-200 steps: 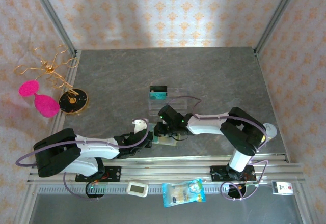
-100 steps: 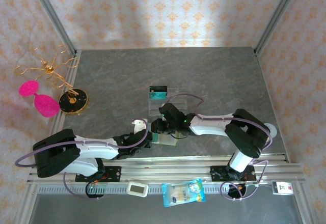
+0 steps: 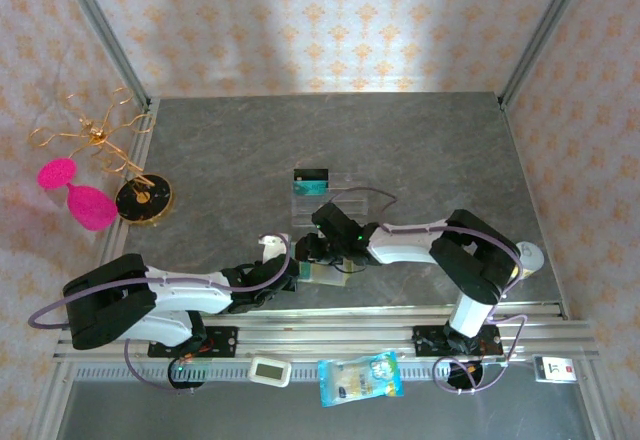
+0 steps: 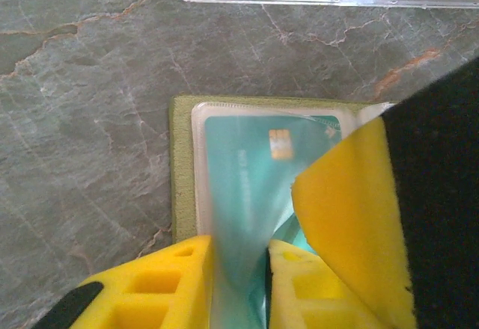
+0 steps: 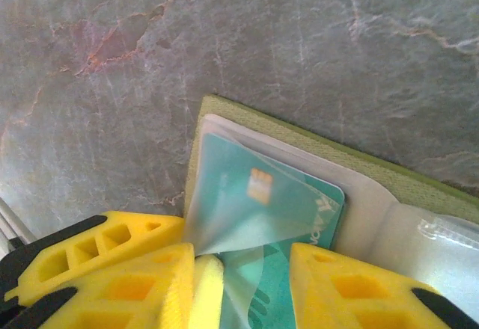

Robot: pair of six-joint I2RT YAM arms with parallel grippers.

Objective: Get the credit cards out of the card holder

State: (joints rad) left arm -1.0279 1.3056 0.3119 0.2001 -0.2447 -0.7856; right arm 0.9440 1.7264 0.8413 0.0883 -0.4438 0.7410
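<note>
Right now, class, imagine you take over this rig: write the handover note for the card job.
Left hand: slightly open, fingers over the card holder's clear pocket.
Right hand: open, fingers straddling that pocket.
Done: one credit card lies at the far end of the clear tray.
Left to do: a chip card sits in the pocket; it looks ready to pull out.

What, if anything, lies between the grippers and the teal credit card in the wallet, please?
A clear pocket film covers the credit card inside the olive wallet; the left gripper's fingers are apart at that film.
</note>
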